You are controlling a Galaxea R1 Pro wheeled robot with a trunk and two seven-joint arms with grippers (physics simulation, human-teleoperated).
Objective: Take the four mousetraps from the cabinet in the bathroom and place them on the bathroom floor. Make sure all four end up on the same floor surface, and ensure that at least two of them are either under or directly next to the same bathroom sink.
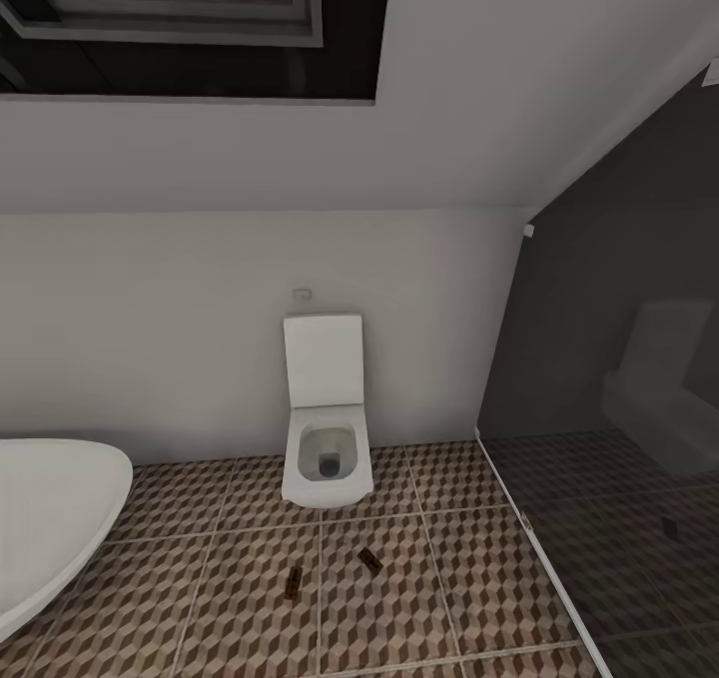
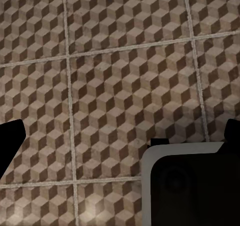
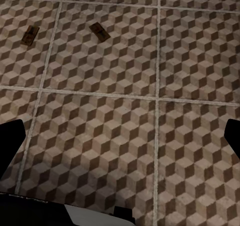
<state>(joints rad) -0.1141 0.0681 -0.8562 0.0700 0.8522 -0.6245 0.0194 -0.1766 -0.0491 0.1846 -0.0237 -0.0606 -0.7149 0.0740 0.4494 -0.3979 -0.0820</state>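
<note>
Cube-patterned tiles of the bathroom floor (image 1: 419, 598) spread out ahead of me, running up to a white toilet (image 1: 325, 438) against the pale wall, with the rim of a white bathtub (image 1: 50, 508) at my left and a dark glass partition (image 1: 619, 378) at my right. Two mousetraps lie flat on the tiles just in front of the toilet: one mousetrap (image 1: 293, 582) near a grout line, the other mousetrap (image 1: 370, 559) a little to its right, the two near each other but apart. My right wrist camera looks down on the same pair (image 3: 31, 35) (image 3: 100, 31), well ahead of my fingers.

Both of my grippers hang over bare floor. Dark fingertips (image 2: 11, 141) sit at the far edges of the left wrist view, and the right fingertips (image 3: 10, 141) likewise, so I judge both sets of jaws spread wide and holding nothing.

I see no sink or cabinet from here, so I cannot tell how these two sit relative to the sink.

I expect these traps to be light, stiff and thin, lying almost flush with the tile, so they could skid if nudged. The best hold seems across the short width of the wooden board, pinching its long edges and keeping off the wire.
</note>
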